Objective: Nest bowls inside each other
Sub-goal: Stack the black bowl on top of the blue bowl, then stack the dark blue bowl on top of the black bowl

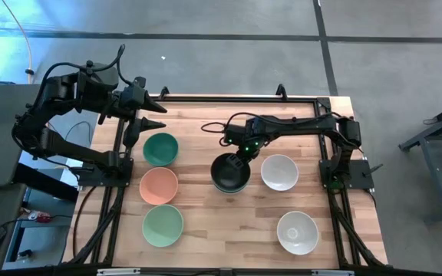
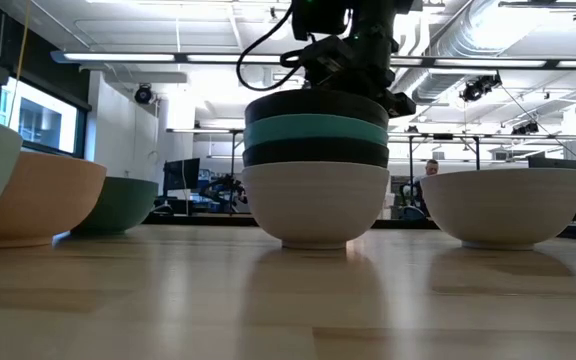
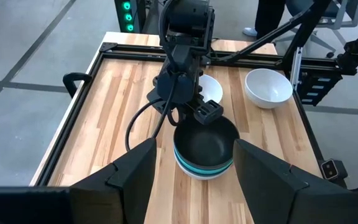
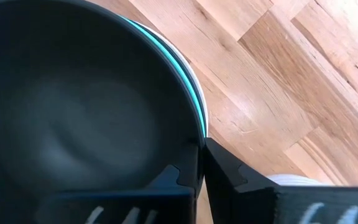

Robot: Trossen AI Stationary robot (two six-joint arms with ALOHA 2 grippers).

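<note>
Table: wood-plank top [image 1: 206, 222] in a black frame, and behind it I see an open workshop with ceiling lights.
Stack: near the table's middle sit four nested bowls; a white bowl [image 2: 315, 205] is at the bottom, then a black one [image 2: 315, 152], a teal one [image 2: 315, 130], and a second black bowl [image 2: 313, 104] on top.
Right gripper: my right gripper [image 4: 202, 163] is over the stack, at the side toward the two white bowls. Its fingers are pinched narrow on the top black bowl's rim, one inside and one outside.
Right arm: it reaches from its base on the right across the table's far half to the stack.
Left gripper: my left gripper [image 1: 159, 117] waits above the far left corner of the table, its fingers half open, holding nothing.
Left row: dark green bowl [image 1: 160, 149] farthest back, peach bowl [image 1: 159, 185] in the middle, mint bowl [image 1: 163, 225] nearest the front. The three stand close to one another in a line.
Right side: one white bowl [image 1: 279, 172] just beside the stack, another white bowl [image 1: 297, 232] well apart toward the front right corner.
Person: someone stands far back in the room, small, in the low view [image 2: 430, 180].
</note>
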